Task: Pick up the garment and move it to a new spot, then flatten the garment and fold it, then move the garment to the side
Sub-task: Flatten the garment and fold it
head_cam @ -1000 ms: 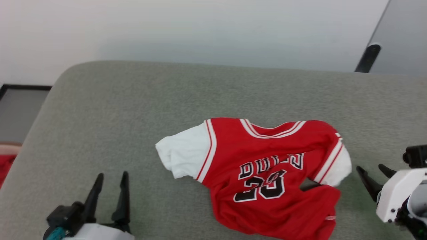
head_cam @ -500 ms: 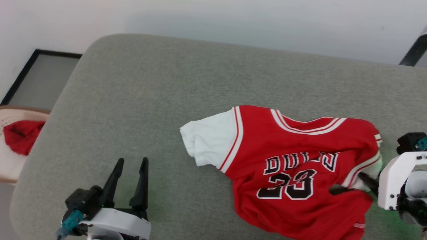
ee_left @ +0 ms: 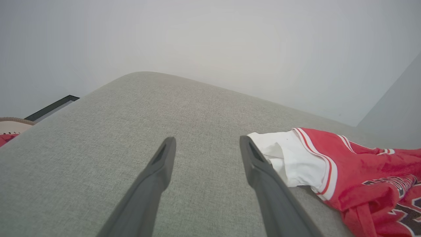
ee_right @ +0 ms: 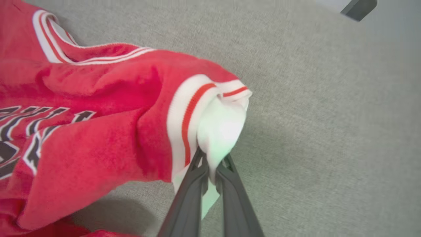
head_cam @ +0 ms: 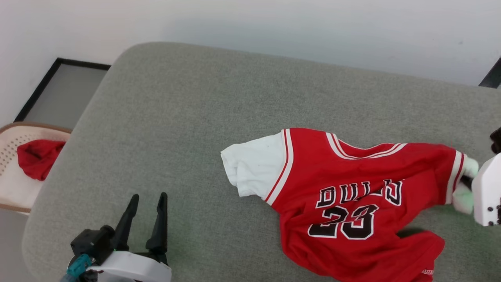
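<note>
Looking down from the head camera, I see the grey cushion (head_cam: 188, 109) spreading under both sets of jaws and well beyond them to a pale wall. The garment (head_cam: 352, 188) lies rumpled on it, front up with "BULLS" and "23" readable. It stretches from the tips of the right jaws across toward the left jaws, and stops well short of those. Its free white sleeve (head_cam: 254, 168) is the part nearest the left jaws, ahead of them and off to their right (in the left wrist view one finger overlaps that sleeve, but the head view shows clear cushion between them). The hem bunches on the near side, below and left of the right jaws.

Off the cushion's edge, far out to the left of the left jaws, sits a pale basket (head_cam: 15, 135) with a plain red cloth (head_cam: 37, 158) inside.

My left gripper (head_cam: 148, 196) hangs low over the cushion with its fingers spread wide and only bare grey fabric between them. My right gripper (ee_right: 212, 158) has its fingers pinched almost together on the garment's other white sleeve. That cloth balloons out just past the tips, with the red-striped trim right behind it. This end of the garment looks raised, and a shadow lies under the red fabric beside the jaws.
</note>
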{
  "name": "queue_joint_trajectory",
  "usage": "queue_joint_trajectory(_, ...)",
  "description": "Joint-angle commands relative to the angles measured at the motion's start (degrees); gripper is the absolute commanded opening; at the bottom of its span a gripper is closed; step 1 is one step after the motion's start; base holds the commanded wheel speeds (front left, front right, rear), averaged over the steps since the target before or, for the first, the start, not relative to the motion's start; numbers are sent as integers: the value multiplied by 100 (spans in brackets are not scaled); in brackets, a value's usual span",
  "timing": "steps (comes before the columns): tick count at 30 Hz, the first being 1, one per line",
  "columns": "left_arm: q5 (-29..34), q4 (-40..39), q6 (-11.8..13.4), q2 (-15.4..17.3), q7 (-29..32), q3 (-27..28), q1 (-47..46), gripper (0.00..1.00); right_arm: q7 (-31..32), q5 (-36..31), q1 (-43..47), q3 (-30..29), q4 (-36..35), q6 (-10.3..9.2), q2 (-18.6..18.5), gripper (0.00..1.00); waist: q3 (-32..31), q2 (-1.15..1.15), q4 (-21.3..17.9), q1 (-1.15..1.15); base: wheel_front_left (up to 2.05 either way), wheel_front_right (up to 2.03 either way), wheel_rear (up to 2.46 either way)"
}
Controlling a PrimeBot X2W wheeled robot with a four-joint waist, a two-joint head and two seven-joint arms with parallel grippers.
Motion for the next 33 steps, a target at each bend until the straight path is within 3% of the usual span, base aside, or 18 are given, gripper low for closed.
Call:
queue_joint_trajectory(1, -3, -10, -15, 6, 3, 17, 38, 100, 23, -3, -34, 29, -81, -8, -80, 0, -72, 0, -37, 0, 0, 0, 0)
queue_joint_trajectory(7, -13, -21, -15, -28, 3, 36, 94, 100, -32, 62, -136, 263, -788, -8, -227, 0, -177, 0, -54, 0, 0, 0, 0)
queue_joint_trajectory(14, -24, -8, -16, -104, 3, 31, 99, 100, 42, 188, -262, 872, -1412, -8, 127, 0, -195, 0, 14, 0, 0, 0, 0)
queue_joint_trajectory(21, -51, 34, -16, -170, 3, -6, 49, 100, -30, 338, -216, 1966, -1192, -8, 597, 0, -156, 0, 147, 0, 0, 0, 0)
queue_joint_trajectory(22, -43, 46, -16, -177, 3, -15, 41, 100, -69, 334, -218, 2091, -1133, -8, 614, 3, -160, 0, 164, 0, 0, 0, 0)
queue_joint_trajectory(23, -45, 56, -16, -181, 3, -19, 39, 100, -106, 365, -211, 2211, -1076, -8, 633, 19, -168, 0, 173, 0, 0, 0, 0)
queue_joint_trajectory(24, -45, 66, -16, -186, 3, -26, 37, 100, -131, 400, -215, 2335, -1037, -8, 643, 42, -176, 0, 185, 0, 0, 0, 0)
queue_joint_trajectory(25, -43, 78, -16, -192, 3, -35, 36, 100, -187, 441, -221, 2402, -1006, -8, 637, 100, -194, 0, 204, 0, 0, 0, 0)
queue_joint_trajectory(33, -53, 104, -16, -127, 3, 28, 233, 100, -184, 878, -129, 2255, -1270, -8, 334, 100, -439, 0, 230, 0, 0, 0, 0)
